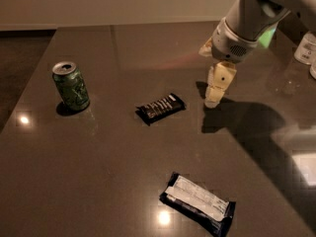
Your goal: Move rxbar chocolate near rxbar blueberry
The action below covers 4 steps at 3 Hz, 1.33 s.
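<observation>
The rxbar chocolate, a small black bar with rows of white lettering, lies flat near the middle of the dark table. The rxbar blueberry, a bigger dark bar with a large white label panel, lies near the front edge, to the right of centre. My gripper hangs from the arm at the upper right, pointing down, a short way to the right of the chocolate bar and not touching it. It holds nothing.
A green soda can stands upright at the left of the table. White containers stand at the far right edge. The arm's shadow falls across the table's right side.
</observation>
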Tool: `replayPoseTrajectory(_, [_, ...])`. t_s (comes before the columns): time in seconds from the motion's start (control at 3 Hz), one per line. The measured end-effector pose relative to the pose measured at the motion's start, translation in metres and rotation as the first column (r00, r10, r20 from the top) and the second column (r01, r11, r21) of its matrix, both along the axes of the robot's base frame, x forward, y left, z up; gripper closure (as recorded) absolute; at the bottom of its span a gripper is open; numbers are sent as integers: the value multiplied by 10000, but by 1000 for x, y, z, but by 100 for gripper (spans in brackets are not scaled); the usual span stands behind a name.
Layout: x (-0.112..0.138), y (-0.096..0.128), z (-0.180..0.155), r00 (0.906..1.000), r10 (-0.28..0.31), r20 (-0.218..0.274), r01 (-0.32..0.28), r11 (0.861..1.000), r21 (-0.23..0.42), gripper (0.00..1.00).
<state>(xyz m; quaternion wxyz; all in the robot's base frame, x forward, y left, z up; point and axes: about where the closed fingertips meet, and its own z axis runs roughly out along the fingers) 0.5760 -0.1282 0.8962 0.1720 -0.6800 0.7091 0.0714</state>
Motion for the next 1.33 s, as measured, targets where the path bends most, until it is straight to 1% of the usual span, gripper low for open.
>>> replayPoseTrajectory(0.33, [-5,26,-13,9973,723,-160,-721,9972,173,0])
replayPoseTrajectory(0.67, [-14,54,-29,9879,1532,-245,-1533,9882,-9,0])
replayPoseTrajectory(1.0, [-23,81,-55,9702,2353,-570,-2374,9709,-327,0])
replayPoseTrajectory(1.33, [-27,96,-64,9543,2853,-886,-2891,9567,-332,3])
